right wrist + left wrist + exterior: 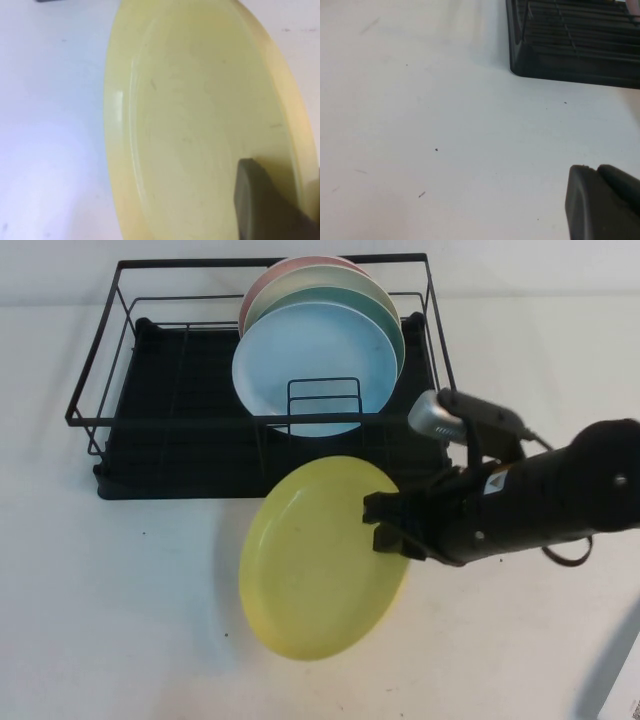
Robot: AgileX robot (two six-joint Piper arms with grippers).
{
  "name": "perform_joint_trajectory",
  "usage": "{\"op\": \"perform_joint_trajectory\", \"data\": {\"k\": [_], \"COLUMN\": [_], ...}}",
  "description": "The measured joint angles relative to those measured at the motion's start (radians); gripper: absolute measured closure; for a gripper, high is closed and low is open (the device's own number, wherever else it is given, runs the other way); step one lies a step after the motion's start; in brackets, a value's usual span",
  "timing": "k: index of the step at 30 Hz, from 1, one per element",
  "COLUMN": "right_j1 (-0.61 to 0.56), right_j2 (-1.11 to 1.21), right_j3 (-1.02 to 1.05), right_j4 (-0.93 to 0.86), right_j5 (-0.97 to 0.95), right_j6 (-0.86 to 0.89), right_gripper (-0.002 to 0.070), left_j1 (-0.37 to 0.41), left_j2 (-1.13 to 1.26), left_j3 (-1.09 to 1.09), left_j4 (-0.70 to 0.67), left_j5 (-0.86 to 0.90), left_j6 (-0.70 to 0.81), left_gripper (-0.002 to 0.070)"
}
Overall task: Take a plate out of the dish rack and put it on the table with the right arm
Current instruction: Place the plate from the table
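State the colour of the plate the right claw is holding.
Plain yellow plate, clamped in the right claw; clearest in the high view.

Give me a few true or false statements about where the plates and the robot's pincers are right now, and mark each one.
1. The right pincer grips the yellow plate by its rim. True.
2. The yellow plate stands in the dish rack. False: it is outside the rack, tilted over the table.
3. A light blue plate stands frontmost in the rack. True.
4. The left pincer holds a plate. False: it holds no plate; only white table and a rack corner show near it.
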Motion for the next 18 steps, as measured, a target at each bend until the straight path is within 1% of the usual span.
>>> {"op": "perform_joint_trajectory", "data": {"k": [8, 12, 18], "right_j1": [0.0, 0.0, 0.0], "right_j2": [0.152, 0.187, 0.217], "right_j3": [0.0, -0.004, -0.02], "right_j4": [0.22, 0.262, 0.271], "right_j5": [-0.081, -0.125, -0.187], "right_j6": [-0.188, -0.222, -0.225], "right_gripper": [0.0594, 0.0594, 0.0594], "left_j1": [0.0, 0.0, 0.0], "left_j2": [0.0, 0.0, 0.0], "left_j3": [0.0, 0.0, 0.0], "left_j4": [0.0, 0.0, 0.0], "left_j5": [0.0, 0.0, 0.0], "left_j6": [0.0, 0.0, 0.0], "left_gripper": [0.0679, 0.0679, 0.0679]}}
